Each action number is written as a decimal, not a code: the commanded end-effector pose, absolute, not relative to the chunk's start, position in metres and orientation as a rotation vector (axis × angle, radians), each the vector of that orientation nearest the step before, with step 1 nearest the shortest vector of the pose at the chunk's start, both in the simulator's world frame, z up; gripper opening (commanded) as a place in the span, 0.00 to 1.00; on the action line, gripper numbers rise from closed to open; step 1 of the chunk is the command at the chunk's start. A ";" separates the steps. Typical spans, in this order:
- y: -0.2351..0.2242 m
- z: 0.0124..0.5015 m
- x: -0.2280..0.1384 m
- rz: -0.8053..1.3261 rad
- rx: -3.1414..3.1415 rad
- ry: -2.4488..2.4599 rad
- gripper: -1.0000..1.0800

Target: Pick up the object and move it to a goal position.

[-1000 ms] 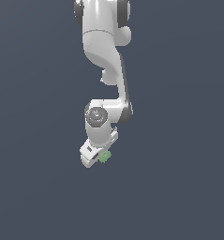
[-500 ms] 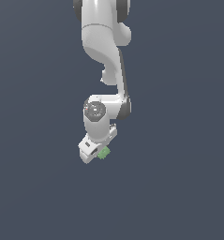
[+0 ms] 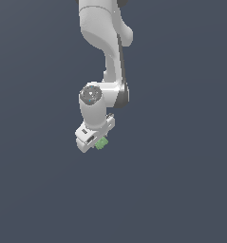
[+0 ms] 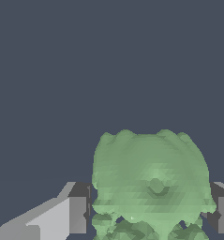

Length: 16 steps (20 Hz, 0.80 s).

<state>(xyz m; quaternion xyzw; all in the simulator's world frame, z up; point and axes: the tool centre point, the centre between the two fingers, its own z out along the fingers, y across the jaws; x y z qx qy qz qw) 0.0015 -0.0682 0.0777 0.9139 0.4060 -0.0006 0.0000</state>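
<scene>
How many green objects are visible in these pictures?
1. The single light-green object sits at the gripper below the white arm in the exterior view; the wrist view shows the same piece between the two fingers. Nothing suggests another one hidden.

A flat, plain surface (image 3: 181,190) of dark slate blue is shown in the exterior view, filling the picture from edge to edge in one even tone. The same dark blue ground (image 4: 108,56) is seen behind everything in the wrist view. One small light-green object (image 3: 101,143) is seen against it; it is held in the gripper between the two fingers.
</scene>
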 end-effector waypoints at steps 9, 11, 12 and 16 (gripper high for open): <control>-0.094 0.126 -0.062 -0.001 2.871 1.274 0.00; -0.099 0.134 -0.072 -0.001 2.871 1.274 0.00; -0.100 0.137 -0.076 -0.001 2.871 1.274 0.00; -0.107 0.149 -0.090 0.000 2.871 1.274 0.00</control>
